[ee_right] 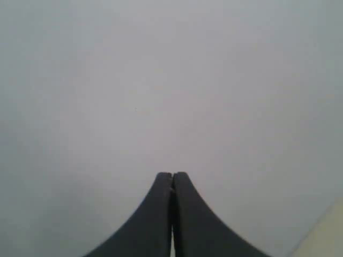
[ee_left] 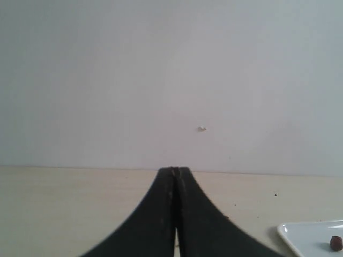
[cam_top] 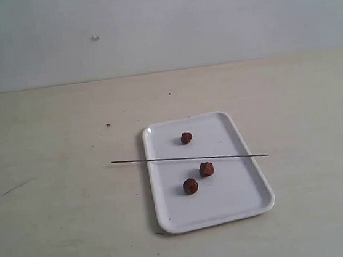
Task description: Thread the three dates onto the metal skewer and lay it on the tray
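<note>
Three small, wrinkled, reddish-brown dates (cam_top: 186,138) lie loose on the flat white plastic tray (cam_top: 235,199) in the exterior view, one toward its far end and two close together nearer the camera. The thin, straight, dark grey metal skewer (cam_top: 181,159) lies across the tray between them, resting on both long rims, each end jutting out over the pale beige worktop (cam_top: 59,228). One of the near pair sits just beside the rod. No arm shows in this view, and nothing is threaded yet.

From the left wrist, the black left fingers (ee_left: 155,214) are pressed together with nothing between them, above the worktop and facing the plain grey wall (ee_left: 107,80). A tray corner and one date (ee_left: 336,243) show at the picture's edge.

From the right wrist, the dark right fingers (ee_right: 153,214) are likewise together and empty, pointed at the wall, with only a sliver of worktop in sight.

Judging ahead, the rod is the risk: perched on the rims and so thin, it may roll or pivot under an off-centre pinch, sweeping the dates aside. The round fruits could also skid on the glossy tray or slip when pushed onto the tip.
</note>
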Available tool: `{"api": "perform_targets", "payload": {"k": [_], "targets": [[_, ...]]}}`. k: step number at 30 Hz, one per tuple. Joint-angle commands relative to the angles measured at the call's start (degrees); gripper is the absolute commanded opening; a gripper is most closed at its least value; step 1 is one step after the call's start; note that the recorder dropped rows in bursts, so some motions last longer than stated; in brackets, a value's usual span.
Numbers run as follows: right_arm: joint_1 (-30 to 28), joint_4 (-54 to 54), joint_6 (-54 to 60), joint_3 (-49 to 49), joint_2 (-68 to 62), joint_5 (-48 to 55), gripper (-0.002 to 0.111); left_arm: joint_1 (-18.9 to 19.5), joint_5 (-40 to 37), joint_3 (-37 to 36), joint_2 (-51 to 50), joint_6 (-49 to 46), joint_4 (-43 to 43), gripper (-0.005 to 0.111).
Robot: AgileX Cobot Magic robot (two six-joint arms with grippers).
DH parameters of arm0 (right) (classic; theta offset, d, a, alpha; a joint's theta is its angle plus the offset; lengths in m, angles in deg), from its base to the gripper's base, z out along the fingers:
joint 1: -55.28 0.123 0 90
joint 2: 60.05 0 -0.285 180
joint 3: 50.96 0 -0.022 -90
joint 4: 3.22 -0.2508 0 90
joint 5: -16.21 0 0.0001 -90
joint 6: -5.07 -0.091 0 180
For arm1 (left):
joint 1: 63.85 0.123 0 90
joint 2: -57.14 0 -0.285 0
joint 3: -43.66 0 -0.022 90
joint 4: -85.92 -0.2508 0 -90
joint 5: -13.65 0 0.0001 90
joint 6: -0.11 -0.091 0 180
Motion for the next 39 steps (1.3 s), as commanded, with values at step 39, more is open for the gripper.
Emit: {"api": "perform_targets", "payload": {"k": [39], "targets": [[1.8, 3.6, 81.2, -88.8, -100.9, 84.5, 0.001, -0.4, 0.5, 0.0, 0.4, 0.0, -0.3, 0.000]]}}
